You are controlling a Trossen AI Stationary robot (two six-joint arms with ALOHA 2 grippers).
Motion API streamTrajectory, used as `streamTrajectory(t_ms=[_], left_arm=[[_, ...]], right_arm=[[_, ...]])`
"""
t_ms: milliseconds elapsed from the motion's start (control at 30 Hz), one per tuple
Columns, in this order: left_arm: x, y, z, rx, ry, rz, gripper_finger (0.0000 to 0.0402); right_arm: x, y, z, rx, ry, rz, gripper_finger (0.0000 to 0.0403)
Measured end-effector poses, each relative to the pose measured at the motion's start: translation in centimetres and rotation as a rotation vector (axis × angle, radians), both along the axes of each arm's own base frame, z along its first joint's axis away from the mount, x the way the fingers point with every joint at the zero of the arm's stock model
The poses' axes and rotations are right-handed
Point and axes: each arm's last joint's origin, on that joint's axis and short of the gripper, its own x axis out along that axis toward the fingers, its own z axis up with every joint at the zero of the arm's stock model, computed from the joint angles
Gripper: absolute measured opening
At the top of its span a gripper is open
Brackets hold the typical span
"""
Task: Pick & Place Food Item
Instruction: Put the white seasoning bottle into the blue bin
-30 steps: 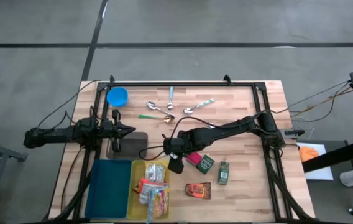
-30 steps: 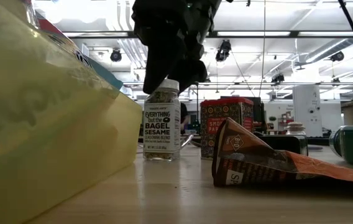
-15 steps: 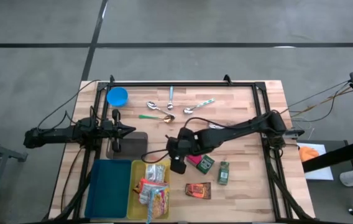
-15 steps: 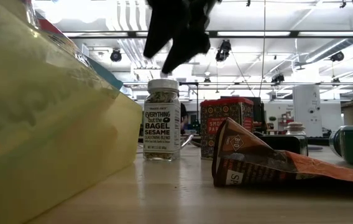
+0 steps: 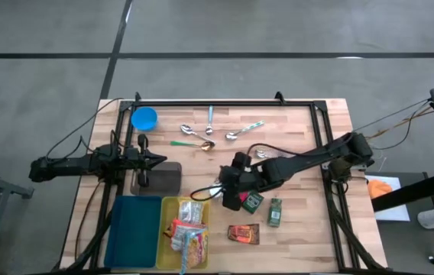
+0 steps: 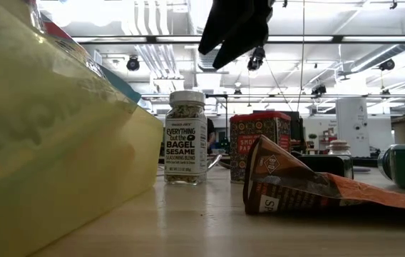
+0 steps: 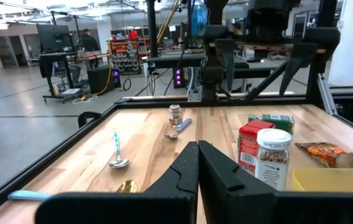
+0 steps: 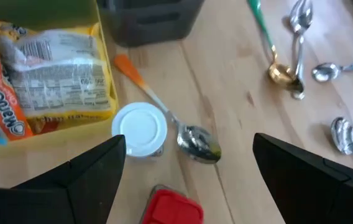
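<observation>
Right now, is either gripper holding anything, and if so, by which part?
Nothing is held. The right gripper is open in the air above the seasoning jar, touching nothing. The left gripper is shut and empty, parked at the table's left side.

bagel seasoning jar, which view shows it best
The low view: the seasoning jar stands upright with a readable label. The right wrist view shows only its white lid, the left wrist view its side, and the high view its lid beside the right gripper.

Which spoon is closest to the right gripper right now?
The orange-handled spoon, its bowl lying beside the white-lidded seasoning jar, just below the open right gripper. Most other spoons lie grouped farther off, around the green-handled one, but one silver spoon lies apart, by the right forearm.
</observation>
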Motion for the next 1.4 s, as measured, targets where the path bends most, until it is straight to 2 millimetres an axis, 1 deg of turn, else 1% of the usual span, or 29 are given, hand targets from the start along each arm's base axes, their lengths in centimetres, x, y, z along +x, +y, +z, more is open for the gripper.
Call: streamTrajectory(t_ms=[167, 267, 400, 533, 600, 667, 767, 933, 1033, 1133, 1300, 1400], left_arm=[[0.0, 0.0, 0.0, 0.000, 0.001, 0.000, 0.0010], [0.0, 0.0, 0.0, 0.000, 0.000, 0.000, 0.0010], [0.0, 0.0, 0.0, 0.000, 0.004, 0.000, 0.0010], [0.1, 0.0, -0.1, -0.001, 0.014, 0.001, 0.0010], [0.1, 0.0, -0.1, 0.000, 0.017, 0.000, 0.0010], [0.1, 0.0, -0.2, -0.001, 0.019, 0.000, 0.0010], [0.1, 0.0, -0.1, -0.001, 0.019, 0.000, 0.0010], [0.1, 0.0, -0.2, -0.001, 0.020, 0.000, 0.0010], [0.1, 0.0, -0.2, -0.001, 0.021, 0.000, 0.0010], [0.2, 0.0, -0.2, -0.001, 0.026, 0.000, 0.0010], [0.2, 0.0, -0.3, -0.002, 0.033, 0.000, 0.0010], [0.2, 0.0, -0.3, -0.001, 0.033, 0.000, 0.0010]], right_arm=[[-2.3, -0.8, -0.5, -0.027, -0.125, -0.035, 0.0349], [-4.1, -1.4, -1.4, -0.044, -0.189, -0.006, 0.0349], [-6.5, -2.5, -3.0, -0.077, -0.276, 0.046, 0.0349], [-9.2, -3.5, -3.5, -0.059, -0.415, 0.076, 0.0349], [-10.6, -3.7, -3.9, -0.044, -0.458, 0.100, 0.0349], [-12.1, -4.0, -4.0, -0.048, -0.505, 0.114, 0.0349], [-14.3, -4.6, -4.0, -0.056, -0.565, 0.112, 0.0349], [-17.6, -5.5, -4.8, -0.050, -0.671, 0.088, 0.0349], [-18.9, -5.8, -5.0, -0.038, -0.769, 0.081, 0.0349], [-19.8, -5.9, -4.9, -0.024, -0.850, 0.095, 0.0349], [-20.4, -6.1, -5.5, -0.026, -0.855, 0.095, 0.0349], [-20.4, -6.1, -5.5, -0.031, -0.861, 0.095, 0.0349]])
